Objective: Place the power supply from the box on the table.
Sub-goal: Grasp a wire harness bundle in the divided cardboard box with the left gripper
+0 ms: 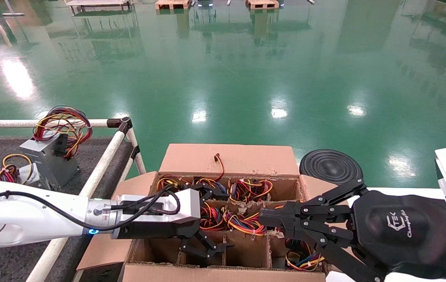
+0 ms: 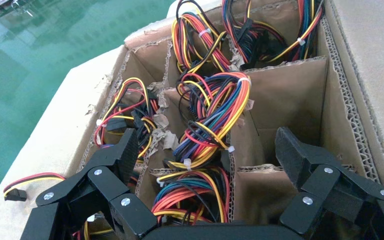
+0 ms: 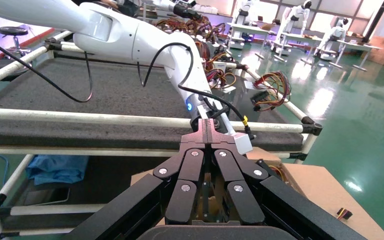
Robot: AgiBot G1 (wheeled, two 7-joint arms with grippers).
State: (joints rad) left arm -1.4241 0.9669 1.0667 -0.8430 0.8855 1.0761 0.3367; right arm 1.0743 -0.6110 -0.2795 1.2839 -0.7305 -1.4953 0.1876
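The left gripper, fingers spread and empty, is hovering over the box above a wired power supply seated in its cell, needing descent to grasp; the right gripper, fingers closed, is idling alongside.

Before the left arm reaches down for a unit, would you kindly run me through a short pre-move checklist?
1. Left gripper open, holding nothing: ok.
2. Left gripper over the brown cardboard box with its divider grid: ok.
3. Coloured wire bundle visible between the fingers: ok.
4. Grey metal body of that power supply visible: cannot tell, wires hide it.
5. Right gripper shut, but close to the left one over the box: not ok.
6. Dark grey felt table has free space: ok.
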